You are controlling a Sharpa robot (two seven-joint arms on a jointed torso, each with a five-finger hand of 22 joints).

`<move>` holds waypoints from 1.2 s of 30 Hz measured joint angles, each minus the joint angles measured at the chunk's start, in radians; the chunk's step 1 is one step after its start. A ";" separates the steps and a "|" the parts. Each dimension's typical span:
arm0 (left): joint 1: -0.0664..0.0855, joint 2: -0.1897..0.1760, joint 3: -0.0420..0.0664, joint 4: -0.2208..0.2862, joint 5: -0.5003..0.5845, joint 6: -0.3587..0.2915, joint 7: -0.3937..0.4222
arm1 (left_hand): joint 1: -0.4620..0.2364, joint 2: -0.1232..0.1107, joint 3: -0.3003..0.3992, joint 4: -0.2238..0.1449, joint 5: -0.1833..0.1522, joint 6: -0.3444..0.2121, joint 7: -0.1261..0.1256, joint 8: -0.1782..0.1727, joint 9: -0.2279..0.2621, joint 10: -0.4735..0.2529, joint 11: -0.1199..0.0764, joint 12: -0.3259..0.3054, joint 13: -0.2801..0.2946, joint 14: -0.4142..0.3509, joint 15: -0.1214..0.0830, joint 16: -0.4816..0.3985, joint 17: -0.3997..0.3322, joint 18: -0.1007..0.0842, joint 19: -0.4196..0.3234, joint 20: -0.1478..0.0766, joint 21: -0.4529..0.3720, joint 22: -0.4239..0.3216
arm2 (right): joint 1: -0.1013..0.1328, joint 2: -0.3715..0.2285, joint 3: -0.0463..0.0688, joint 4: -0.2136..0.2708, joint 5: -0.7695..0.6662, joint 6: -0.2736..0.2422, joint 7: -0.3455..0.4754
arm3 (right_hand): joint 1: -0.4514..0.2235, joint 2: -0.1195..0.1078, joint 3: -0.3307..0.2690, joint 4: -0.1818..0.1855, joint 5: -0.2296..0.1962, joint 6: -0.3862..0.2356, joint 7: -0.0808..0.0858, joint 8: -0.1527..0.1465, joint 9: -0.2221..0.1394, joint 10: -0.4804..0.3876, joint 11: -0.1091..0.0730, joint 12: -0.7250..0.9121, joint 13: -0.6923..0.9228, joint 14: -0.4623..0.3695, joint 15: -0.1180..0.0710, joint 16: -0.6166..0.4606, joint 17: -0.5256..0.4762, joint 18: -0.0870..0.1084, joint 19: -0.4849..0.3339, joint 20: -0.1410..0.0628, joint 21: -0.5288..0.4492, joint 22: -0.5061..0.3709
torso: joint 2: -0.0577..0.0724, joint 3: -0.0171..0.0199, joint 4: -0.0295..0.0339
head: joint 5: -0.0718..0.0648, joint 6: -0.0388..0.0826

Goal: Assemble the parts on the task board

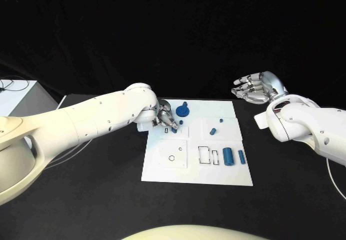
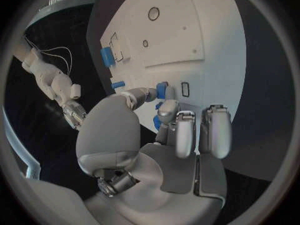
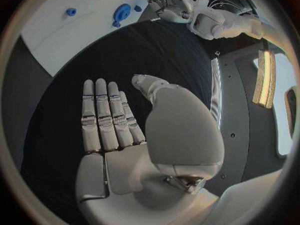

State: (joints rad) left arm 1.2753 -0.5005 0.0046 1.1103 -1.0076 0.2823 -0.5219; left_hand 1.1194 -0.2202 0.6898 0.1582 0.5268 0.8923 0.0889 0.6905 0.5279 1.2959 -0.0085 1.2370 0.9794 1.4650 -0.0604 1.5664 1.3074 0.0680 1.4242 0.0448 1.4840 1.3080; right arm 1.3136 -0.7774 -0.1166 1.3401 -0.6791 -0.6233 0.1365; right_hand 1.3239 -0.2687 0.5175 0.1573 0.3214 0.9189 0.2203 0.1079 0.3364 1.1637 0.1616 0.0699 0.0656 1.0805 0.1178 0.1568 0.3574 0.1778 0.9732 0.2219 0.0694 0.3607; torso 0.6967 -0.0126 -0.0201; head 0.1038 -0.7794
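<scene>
Left hand (image 1: 163, 118) pinches a small blue part (image 2: 162, 90) over the board (image 1: 166, 167), beside a rectangular slot (image 2: 185, 89). Right hand (image 1: 254, 87) hovers flat-fingered and empty above the bench (image 1: 288, 200). Risk: a tilted part may jam at the slot edge or slip from the pinch.

The black table (image 1: 86, 200) carries the white task board (image 1: 166, 172) (lying flat at its middle)
</scene>
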 measured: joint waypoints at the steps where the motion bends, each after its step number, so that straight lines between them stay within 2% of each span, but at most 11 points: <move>1: 0.000 0.001 0.000 -0.001 0.000 0.000 0.000 | 0.000 0.000 0.000 0.000 0.000 0.000 0.000 0.000 0.000 0.000 0.000 0.000 0.000 0.000 0.000 0.000 0.000 0.000 0.000 0.000 0.000 0.000 | 0.000 0.000 0.000 0.000 0.000 0.000 0.000 | 0.000 0.000 0.000 0.000 0.000 0.000 0.000 0.000 0.000 0.000 0.000 0.000 0.000 0.000 0.000 0.000 0.000 0.000 0.000 0.000 0.000 0.000 | 0.000 0.0000 0.0000 | 0.000 0.000; 36: 0.000 0.011 0.000 -0.012 -0.009 0.024 0.000 | 0.001 0.001 -0.003 -0.003 0.003 0.003 -0.003 0.000 0.022 0.007 0.000 0.005 0.006 0.000 0.000 0.000 0.000 0.000 0.000 0.000 0.000 0.000 | -0.001 0.000 0.000 -0.002 0.000 0.000 0.001 | 0.000 0.000 -0.003 -0.003 0.000 0.000 0.000 0.000 -0.001 -0.003 -0.003 0.000 0.000 0.000 0.000 -0.004 -0.002 0.000 -0.004 0.004 0.000 -0.006 | 0.000 0.0012 -0.0004 | 0.001 -0.011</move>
State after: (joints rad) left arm 1.2757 -0.4891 0.0043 1.0987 -1.0169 0.3061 -0.5219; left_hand 1.1201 -0.2195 0.6872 0.1555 0.5300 0.8957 0.0855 0.6908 0.5496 1.3030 -0.0086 1.2422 0.9853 1.4650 -0.0604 1.5664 1.3074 0.0681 1.4242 0.0448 1.4840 1.3076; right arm 1.3127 -0.7771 -0.1168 1.3383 -0.6790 -0.6231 0.1377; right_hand 1.3239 -0.2687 0.5147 0.1545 0.3214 0.9189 0.2202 0.1079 0.3356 1.1610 0.1589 0.0699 0.0656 1.0805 0.1177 0.1529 0.3554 0.1779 0.9695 0.2257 0.0694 0.3543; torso 0.6966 -0.0114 -0.0205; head 0.1048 -0.7908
